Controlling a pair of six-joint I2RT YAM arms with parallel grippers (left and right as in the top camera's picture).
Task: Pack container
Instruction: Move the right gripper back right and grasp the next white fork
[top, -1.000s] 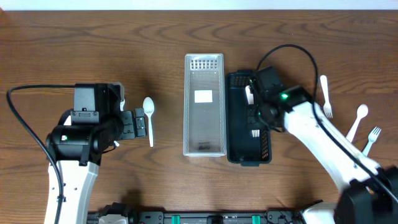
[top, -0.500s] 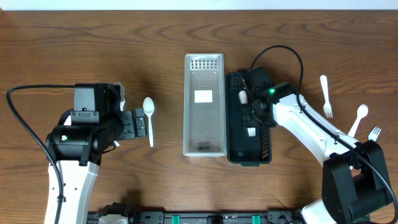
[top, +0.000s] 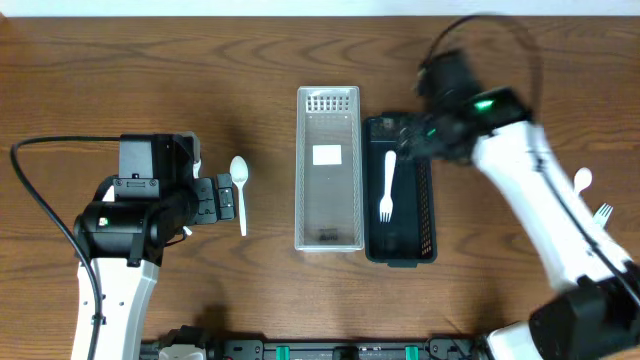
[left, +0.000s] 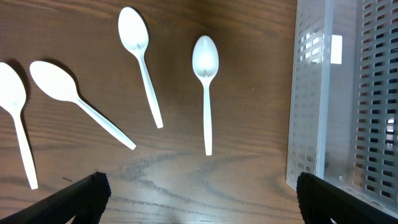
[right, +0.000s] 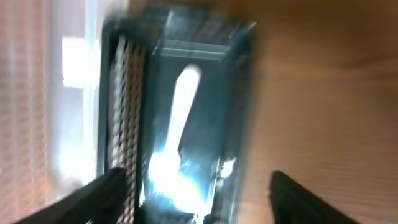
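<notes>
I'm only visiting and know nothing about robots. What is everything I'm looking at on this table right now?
Clear basket: one, see-through, table centre.
Black basket: one, black, beside the clear basket.
Packed fork: one, white, lying in the black basket.
Left spoons: four, white, on the table near the left gripper.
Right spoon: one, white, far right, partly hidden.
Loose fork: one, white, far right.
Table: one, brown wood.
Left gripper: one, black, open.
Right gripper: one, black, open, over the black basket.

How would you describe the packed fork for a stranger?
At the table's middle stand a clear bin and, to its right, a dark bin. The white fork lies lengthwise in the dark bin, tines toward the near table edge. It alone sits inside a bin.
</notes>
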